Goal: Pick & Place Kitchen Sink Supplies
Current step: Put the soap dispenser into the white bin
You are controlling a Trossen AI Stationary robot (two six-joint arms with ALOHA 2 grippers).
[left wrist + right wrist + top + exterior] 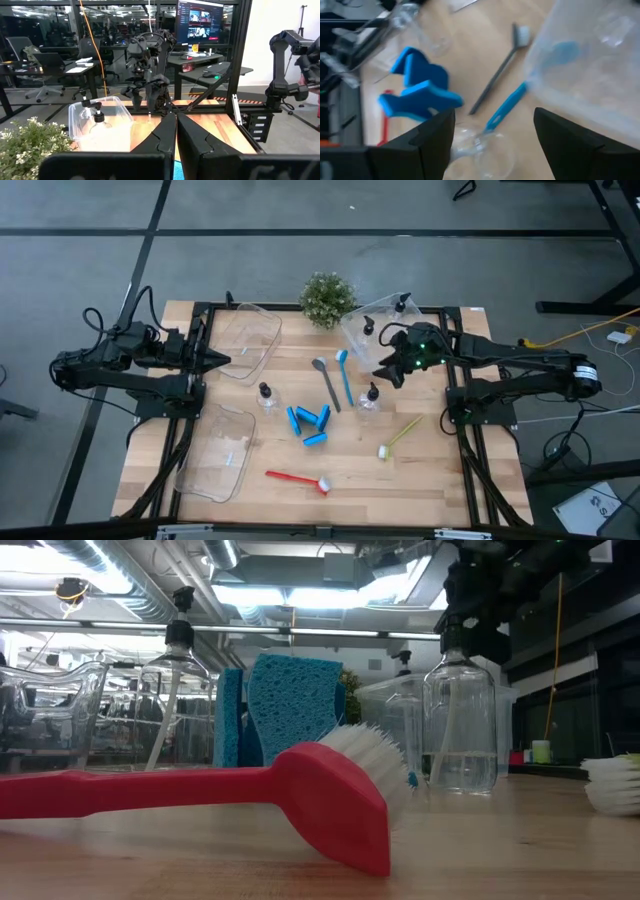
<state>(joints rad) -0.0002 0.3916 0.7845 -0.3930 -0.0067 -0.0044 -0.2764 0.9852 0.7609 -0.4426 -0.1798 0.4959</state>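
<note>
The right gripper [386, 372] hangs with its fingers spread above a black-capped bottle [369, 397] just right of the desk's [420, 480] centre, apparently lined up to take it; nothing is held. The bin [372, 320] at the far right corner already holds 2 bottles, so it looks like the goal. The blue brush [345, 377] and grey brush [327, 383] lie just beside the target and could be nudged. The sponge pieces [309, 423] sit mid-desk, the red brush [297, 478] near the front edge. The left gripper [218, 360] waits closed at the left edge.
</note>
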